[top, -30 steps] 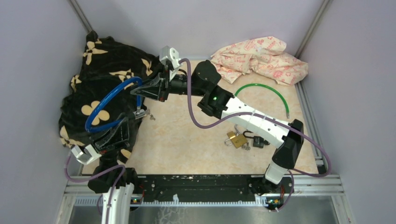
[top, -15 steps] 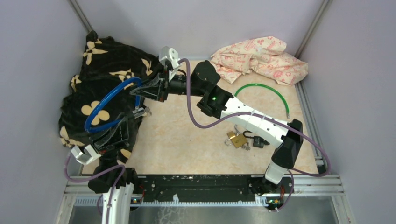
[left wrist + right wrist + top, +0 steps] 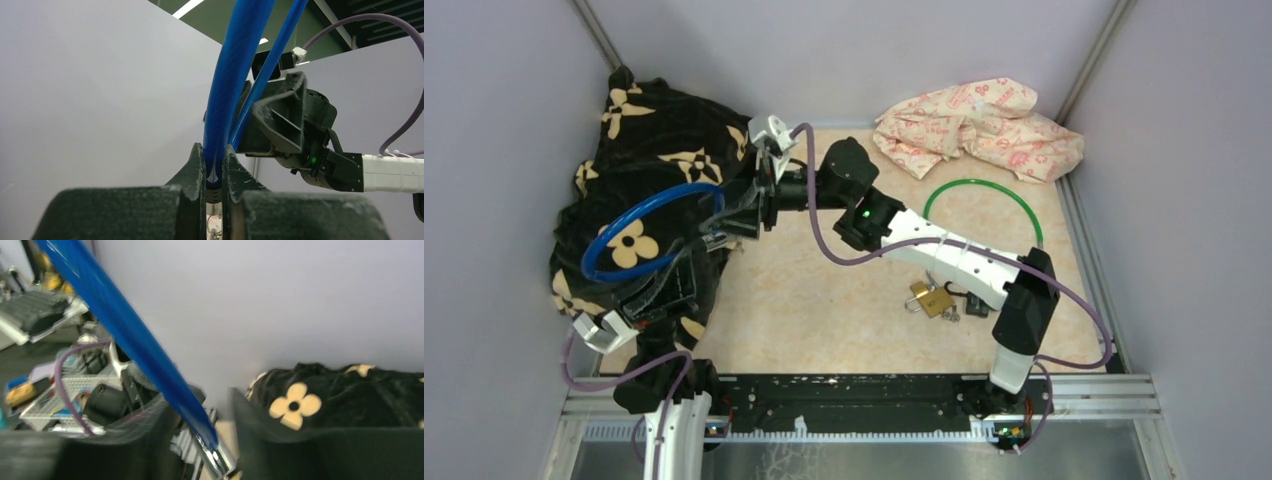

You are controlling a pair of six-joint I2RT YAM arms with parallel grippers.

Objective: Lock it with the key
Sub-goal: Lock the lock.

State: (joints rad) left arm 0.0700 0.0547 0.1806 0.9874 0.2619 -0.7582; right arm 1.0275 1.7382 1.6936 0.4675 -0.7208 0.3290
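Observation:
A blue cable lock (image 3: 646, 196) forms a loop over the black flowered cloth (image 3: 659, 130) at the left. My left gripper (image 3: 214, 165) is shut on the cable (image 3: 235, 75) just above its metal end piece. My right gripper (image 3: 215, 410) is open around the cable's other end (image 3: 130, 335); the silver tip rests against its left finger, with a gap to the right one. From above, the right gripper (image 3: 724, 222) sits close to the left gripper (image 3: 689, 258). I cannot make out the key with certainty.
A brass padlock (image 3: 932, 298) and a black padlock (image 3: 976, 303) lie under the right arm, with small grey metal bits (image 3: 950, 315) beside them. A green cable (image 3: 984, 186) and a pink patterned cloth (image 3: 979, 125) lie at the back right. Walls enclose three sides.
The right gripper's jaws have parted around the cable end, and the right arm has shifted left. The blue loop has swung left and lower over the black cloth.

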